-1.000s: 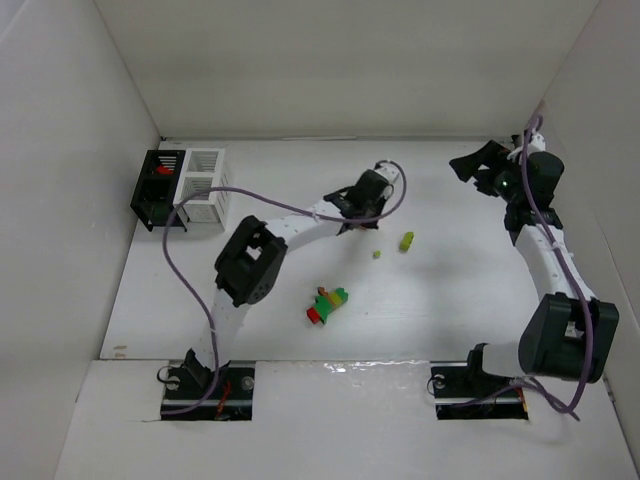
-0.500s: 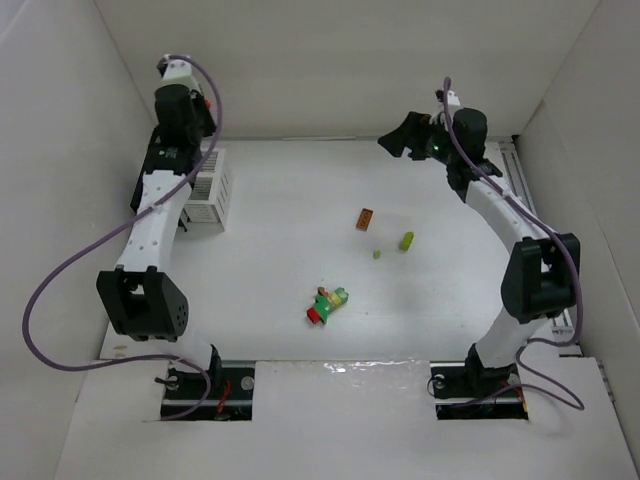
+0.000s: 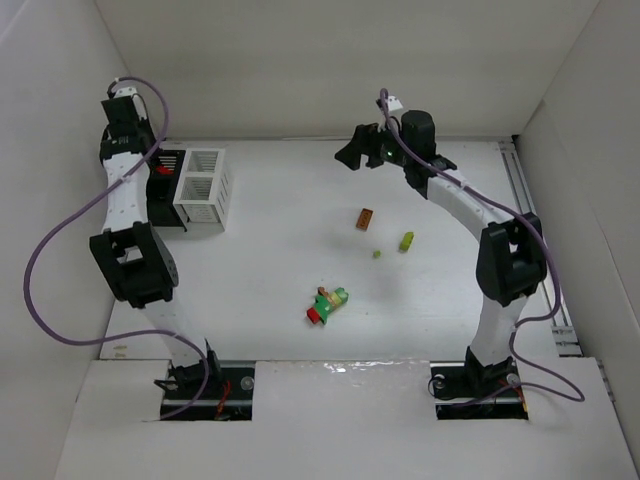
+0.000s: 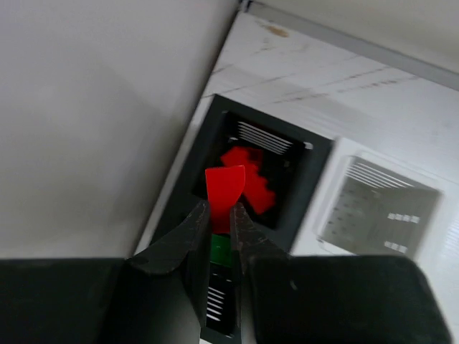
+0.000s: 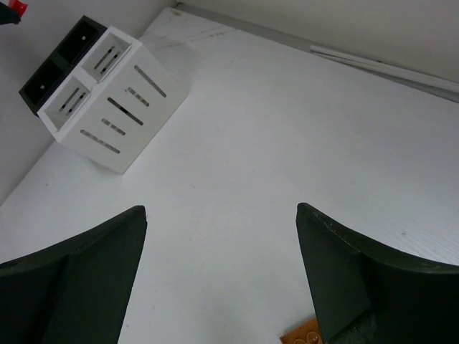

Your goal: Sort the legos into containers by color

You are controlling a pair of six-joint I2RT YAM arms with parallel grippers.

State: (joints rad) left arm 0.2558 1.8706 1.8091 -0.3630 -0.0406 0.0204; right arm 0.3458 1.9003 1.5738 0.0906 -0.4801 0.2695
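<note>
Left claw, gripping red lego, has shifted over black bin

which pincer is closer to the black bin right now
Left. The left pincer hangs above the black bin, shut on a red lego. The right pincer is open, far off, near the orange lego.

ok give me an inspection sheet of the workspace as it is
surface: white table, no spills seen
job's things: black bin holds red pieces; white bin joined to it; orange brick, yellow-green brick and mixed cluster loose
clutter: nothing seen
grippers: left gripper shut on red brick over black bin; right gripper open, empty
cables: purple cables loop off both arms
surroundings: white walls
</note>
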